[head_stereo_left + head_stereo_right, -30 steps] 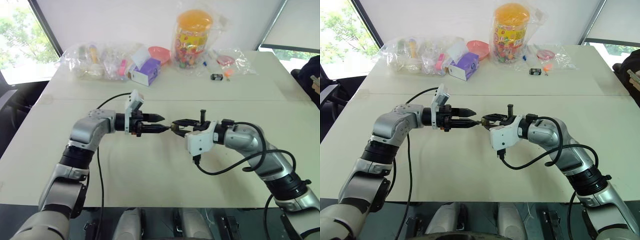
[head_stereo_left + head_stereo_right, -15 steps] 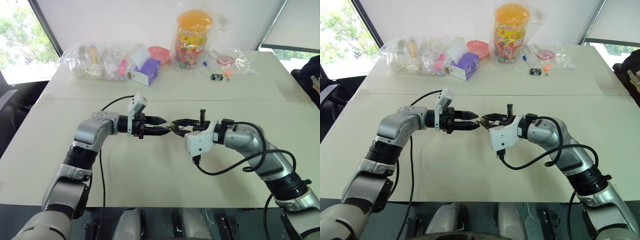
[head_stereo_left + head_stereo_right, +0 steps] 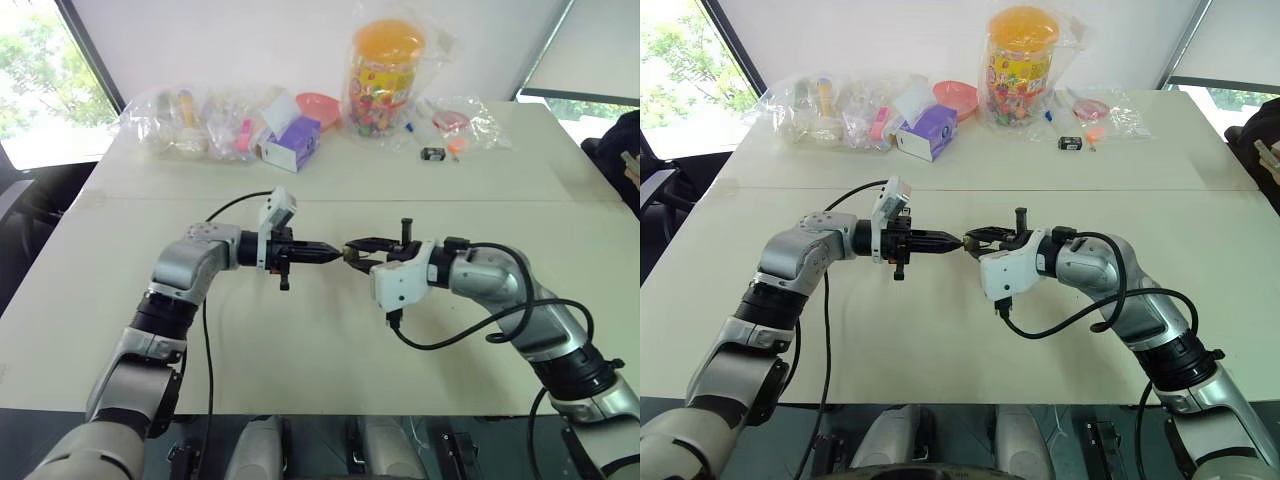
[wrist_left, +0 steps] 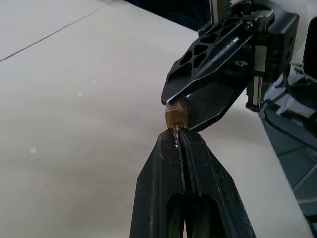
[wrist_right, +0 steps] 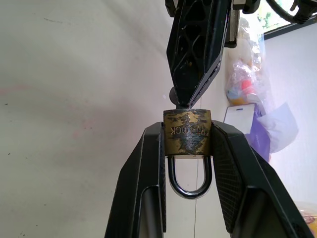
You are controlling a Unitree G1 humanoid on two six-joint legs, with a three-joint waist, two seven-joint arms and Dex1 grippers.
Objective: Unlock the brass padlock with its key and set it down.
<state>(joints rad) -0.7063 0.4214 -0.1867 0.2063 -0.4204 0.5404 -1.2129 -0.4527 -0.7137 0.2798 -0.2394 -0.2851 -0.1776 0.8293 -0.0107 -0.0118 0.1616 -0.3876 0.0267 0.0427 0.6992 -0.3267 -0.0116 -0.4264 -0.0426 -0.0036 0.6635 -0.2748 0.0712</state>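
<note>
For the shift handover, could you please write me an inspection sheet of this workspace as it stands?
Surface: pale table, bare near the arms.
Job's things: brass padlock held in the air, shackle closed; something small and thin, likely the key, pinched at its base.
Clutter: bagged items, purple box, orange-lidded jar, small black item along the far edge.
Grippers: left tool shut at the padlock's base; right tool shut on the padlock.
Cables: black leads loop off both arms.
Surroundings: windows either side.

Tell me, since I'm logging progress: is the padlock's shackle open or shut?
Shut, as far as shown: the brass padlock, clamped in the right tool, has both shackle legs entering its body.
</note>
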